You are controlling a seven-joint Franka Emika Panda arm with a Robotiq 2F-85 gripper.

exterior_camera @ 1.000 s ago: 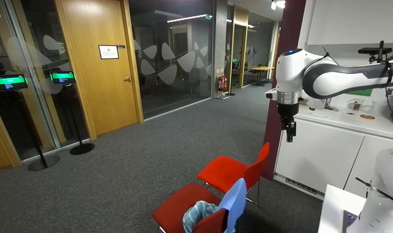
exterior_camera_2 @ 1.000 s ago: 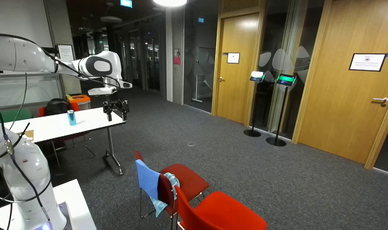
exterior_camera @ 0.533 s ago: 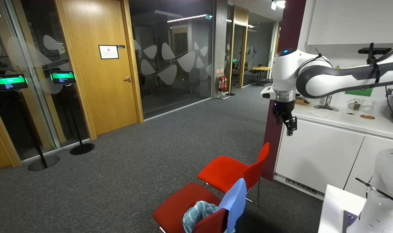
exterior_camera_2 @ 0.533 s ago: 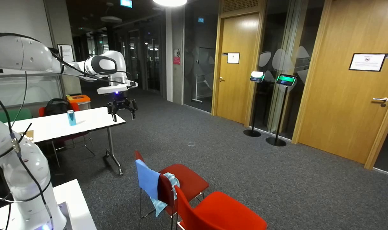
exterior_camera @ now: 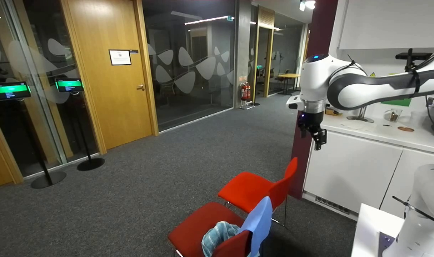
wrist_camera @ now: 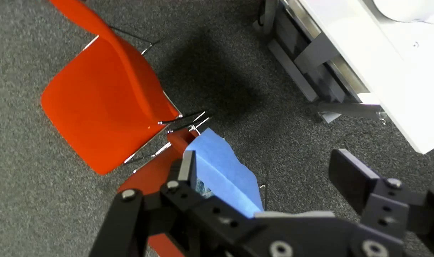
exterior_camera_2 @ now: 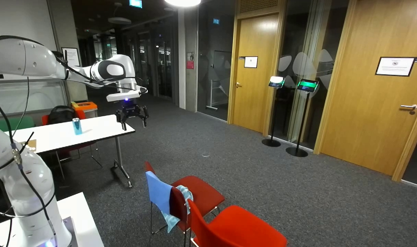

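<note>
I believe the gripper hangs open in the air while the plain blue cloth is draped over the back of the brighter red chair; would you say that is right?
Not quite: the plain blue cloth is draped over the back of the darker red chair, not the brighter red chair, as both exterior views show. The gripper does hang open in the air.

Two chairs point(exterior_camera: 243, 189) near, two cloths point(exterior_camera: 260, 221), two tablet stands point(exterior_camera_2: 308, 85) far off. In an exterior view there's two doors point(exterior_camera_2: 376, 116) over right, plus just one can point(exterior_camera_2: 77, 126) and one backpack point(exterior_camera_2: 61, 115), far left.
</note>
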